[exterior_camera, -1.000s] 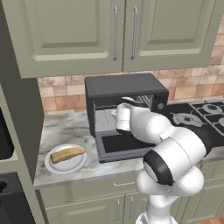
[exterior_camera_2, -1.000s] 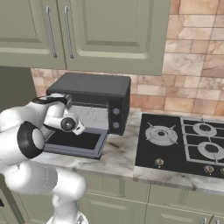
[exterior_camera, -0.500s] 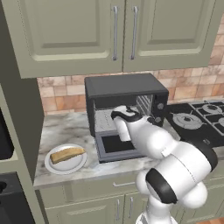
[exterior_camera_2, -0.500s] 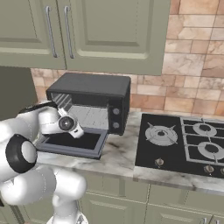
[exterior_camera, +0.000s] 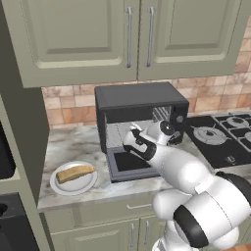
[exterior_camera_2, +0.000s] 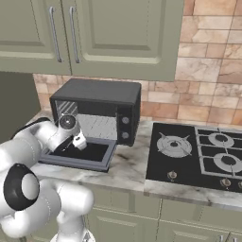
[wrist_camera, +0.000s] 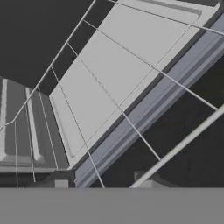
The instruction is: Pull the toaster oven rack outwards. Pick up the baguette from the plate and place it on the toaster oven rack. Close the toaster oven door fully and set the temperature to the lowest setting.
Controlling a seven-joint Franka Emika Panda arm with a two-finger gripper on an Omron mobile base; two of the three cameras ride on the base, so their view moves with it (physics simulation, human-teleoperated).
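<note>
Baguette (exterior_camera: 74, 172) is sitting on the plate (exterior_camera: 58, 187) at the left end of our bench (exterior_camera: 73, 147), left of the toaster oven (exterior_camera: 139, 100) and clear of it. Oven door (exterior_camera: 128, 166) is dropped flat open. Our pincer (exterior_camera: 132, 138) is at the mouth of the cavity above the door, and up close we see the thin wires of the rack (wrist_camera: 118, 109). Can't tell if the pincer is apart or clamped on anything.

Toaster oven (exterior_camera: 139, 96) top matte charcoal; rack (wrist_camera: 109, 98) thin silvery wire; counter (exterior_camera_2: 130, 166) glossy veined marble; backsplash (exterior_camera_2: 203, 71) rough brick.
</note>
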